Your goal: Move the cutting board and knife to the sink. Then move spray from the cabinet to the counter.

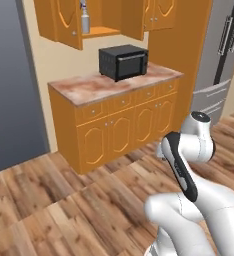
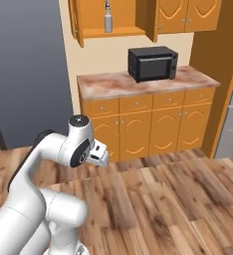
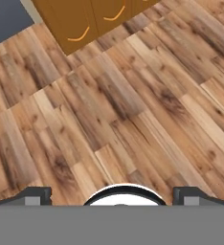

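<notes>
1. The small pale grey cylindrical spray bottle [image 1: 85, 20] with its narrow white neck stands upright on the inner shelf of the orange wooden wall cabinet [image 1: 71, 22], whose arched-panel doors hang open — its long axis is vertical.
2. Below it lies the reddish-brown and cream marbled stone counter [image 2: 113, 84], bearing a black boxy microwave [image 2: 152, 63] towards the right end (the bare stretch sits more or less under the bottle).
3. The robot's two-finger gripper [image 3: 112, 195] is tucked low over the wooden plank floor [image 3: 133, 105], facing down, well apart from the cabinet — the bottle lies far up and ahead of it.
4. Its dark fingertips [image 3: 35, 195] stand at opposite sides of the hand view, spread wide with nothing between them.
5. The nozzle's direction is probably too small to judge from here.
</notes>
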Robot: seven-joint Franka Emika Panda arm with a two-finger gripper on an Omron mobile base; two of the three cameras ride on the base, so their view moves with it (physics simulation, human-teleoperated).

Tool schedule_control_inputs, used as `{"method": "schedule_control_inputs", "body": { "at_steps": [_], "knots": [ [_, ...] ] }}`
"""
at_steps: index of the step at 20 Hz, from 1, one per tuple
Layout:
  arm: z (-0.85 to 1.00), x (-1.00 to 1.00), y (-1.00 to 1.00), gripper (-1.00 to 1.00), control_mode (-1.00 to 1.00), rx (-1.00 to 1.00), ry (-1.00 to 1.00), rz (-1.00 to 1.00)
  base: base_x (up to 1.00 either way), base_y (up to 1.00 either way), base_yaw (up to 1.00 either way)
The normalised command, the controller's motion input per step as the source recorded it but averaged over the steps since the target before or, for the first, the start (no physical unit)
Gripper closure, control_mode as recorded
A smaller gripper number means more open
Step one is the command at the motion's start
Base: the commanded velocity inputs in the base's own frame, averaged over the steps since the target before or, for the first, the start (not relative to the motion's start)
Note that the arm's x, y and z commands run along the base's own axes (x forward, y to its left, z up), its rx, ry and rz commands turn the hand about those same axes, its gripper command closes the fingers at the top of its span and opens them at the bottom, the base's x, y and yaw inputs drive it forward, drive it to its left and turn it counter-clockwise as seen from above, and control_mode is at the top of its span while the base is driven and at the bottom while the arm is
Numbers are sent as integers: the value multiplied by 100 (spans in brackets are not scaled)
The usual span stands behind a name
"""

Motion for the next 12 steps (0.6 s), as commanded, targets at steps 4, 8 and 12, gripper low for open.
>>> {"method": "schedule_control_inputs", "body": {
  "at_steps": [4, 8, 12],
  "knots": [
    [0, 0, 0, -100, 100, 0, 0, 0, 68, -21, 12],
    [0, 0, 0, -100, 100, 0, 0, 0, 68, -25, 13],
    [0, 0, 0, -100, 100, 0, 0, 0, 66, -27, 17]
  ]
}}
